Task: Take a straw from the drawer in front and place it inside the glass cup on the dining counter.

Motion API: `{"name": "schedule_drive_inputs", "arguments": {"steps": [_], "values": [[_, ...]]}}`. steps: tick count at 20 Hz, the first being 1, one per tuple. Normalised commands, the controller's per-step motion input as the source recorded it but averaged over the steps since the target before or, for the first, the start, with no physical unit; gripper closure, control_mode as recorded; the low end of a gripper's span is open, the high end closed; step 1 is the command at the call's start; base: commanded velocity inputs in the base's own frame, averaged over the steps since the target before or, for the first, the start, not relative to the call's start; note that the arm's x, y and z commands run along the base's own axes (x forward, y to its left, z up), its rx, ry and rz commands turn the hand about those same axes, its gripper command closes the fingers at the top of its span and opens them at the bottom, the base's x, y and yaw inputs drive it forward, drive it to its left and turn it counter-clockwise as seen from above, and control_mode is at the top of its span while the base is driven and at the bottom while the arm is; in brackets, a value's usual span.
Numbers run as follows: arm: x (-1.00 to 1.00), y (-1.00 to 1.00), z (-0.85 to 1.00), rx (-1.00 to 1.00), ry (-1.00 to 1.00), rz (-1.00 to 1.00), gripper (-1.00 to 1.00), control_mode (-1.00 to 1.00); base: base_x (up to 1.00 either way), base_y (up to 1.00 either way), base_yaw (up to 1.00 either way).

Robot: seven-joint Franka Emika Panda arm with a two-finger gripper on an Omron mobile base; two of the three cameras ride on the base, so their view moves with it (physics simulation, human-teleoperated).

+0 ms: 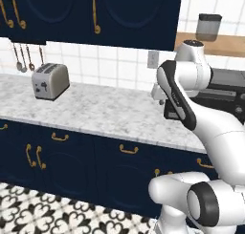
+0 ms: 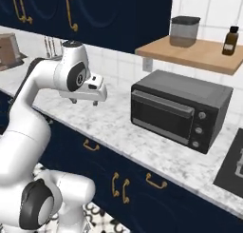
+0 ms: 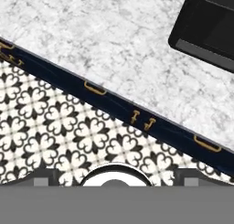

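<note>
On marble worktop: toaster, black oven.

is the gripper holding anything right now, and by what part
Nothing is held. The gripper hangs open above the floor just in front of the marble worktop, with nothing between its fingers, and the drawers below are all shut.

A wide bare stretch of the marble worktop is lying open between the toaster at the left and the black toaster oven at the right. Overhead, navy wall cabinets and a wooden shelf are limiting height.
</note>
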Motion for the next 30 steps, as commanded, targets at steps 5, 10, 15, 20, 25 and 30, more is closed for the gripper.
{"name": "schedule_drive_inputs", "arguments": {"steps": [5, 10, 15, 20, 25, 30], "values": [[0.00, 0.00, 0.00, 0.00, 0.00, 0.00, -1.00, 1.00, 0.01, -0.84, 0.57], [0.00, 0.00, 0.00, 0.00, 0.00, 0.00, -1.00, 1.00, 0.21, -0.74, 0.52], [0.00, 0.00, 0.00, 0.00, 0.00, 0.00, -1.00, 1.00, 0.18, -0.59, 0.46], [0.00, 0.00, 0.00, 0.00, 0.00, 0.00, -1.00, 1.00, -0.03, -0.56, 0.42], [-0.34, 0.07, -0.04, -0.01, -0.07, 0.25, -1.00, -1.00, 0.00, 0.00, 0.00], [-0.04, 0.87, -0.27, -0.21, -0.07, 0.06, -1.00, -1.00, 0.00, 0.00, 0.00]]}}
